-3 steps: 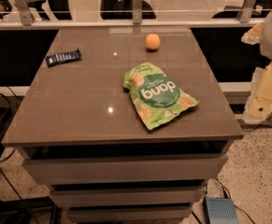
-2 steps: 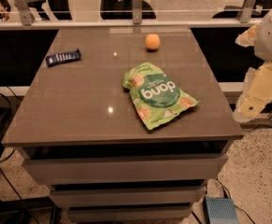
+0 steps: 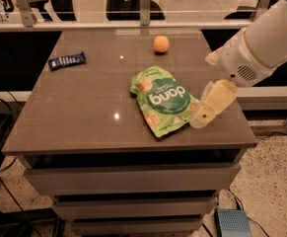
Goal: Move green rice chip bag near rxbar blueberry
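Three items on brown bench [image 3: 84, 112]. Green rice chip bag [image 3: 163, 101] lies flat right of centre, lettering upside down. Rxbar blueberry [image 3: 67, 60] near far-left edge, well apart from bag. Orange ball [image 3: 161, 44] toward far edge. End effector [image 3: 201, 118] low at bag's right edge, contact unclear, on white arm [image 3: 266, 38] extending from right. Open or closed: cannot tell.

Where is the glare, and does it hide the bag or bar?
Camera view: dim warm light; small glare spots on the tabletop left of the green rice chip bag, none on it or the rxbar blueberry; gripper at the bag's right edge.
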{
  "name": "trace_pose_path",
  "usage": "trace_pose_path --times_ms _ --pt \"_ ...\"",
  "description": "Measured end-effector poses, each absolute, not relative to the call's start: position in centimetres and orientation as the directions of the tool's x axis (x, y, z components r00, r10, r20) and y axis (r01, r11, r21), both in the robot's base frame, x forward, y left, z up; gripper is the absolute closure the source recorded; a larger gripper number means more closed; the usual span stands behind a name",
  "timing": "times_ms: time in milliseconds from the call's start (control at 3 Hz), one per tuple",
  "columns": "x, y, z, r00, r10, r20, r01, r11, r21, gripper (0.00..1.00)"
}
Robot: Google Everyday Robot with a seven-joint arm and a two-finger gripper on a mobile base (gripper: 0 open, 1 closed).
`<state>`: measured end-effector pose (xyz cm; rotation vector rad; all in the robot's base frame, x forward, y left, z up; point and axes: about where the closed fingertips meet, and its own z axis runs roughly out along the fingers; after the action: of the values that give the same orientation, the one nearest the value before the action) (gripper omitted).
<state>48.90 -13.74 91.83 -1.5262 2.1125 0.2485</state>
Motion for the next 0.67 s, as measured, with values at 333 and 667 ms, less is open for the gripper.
trace_pose_path --times_ms 333,667 --pt "51.08 -11.09 88.86 -0.255 -0.771 -0.583 -0.913 0.39 -0.117 0.0" --pt "51.06 -11.08 88.86 -0.255 -0.771 -0.583 -0.913 0.39 -0.116 0.0"
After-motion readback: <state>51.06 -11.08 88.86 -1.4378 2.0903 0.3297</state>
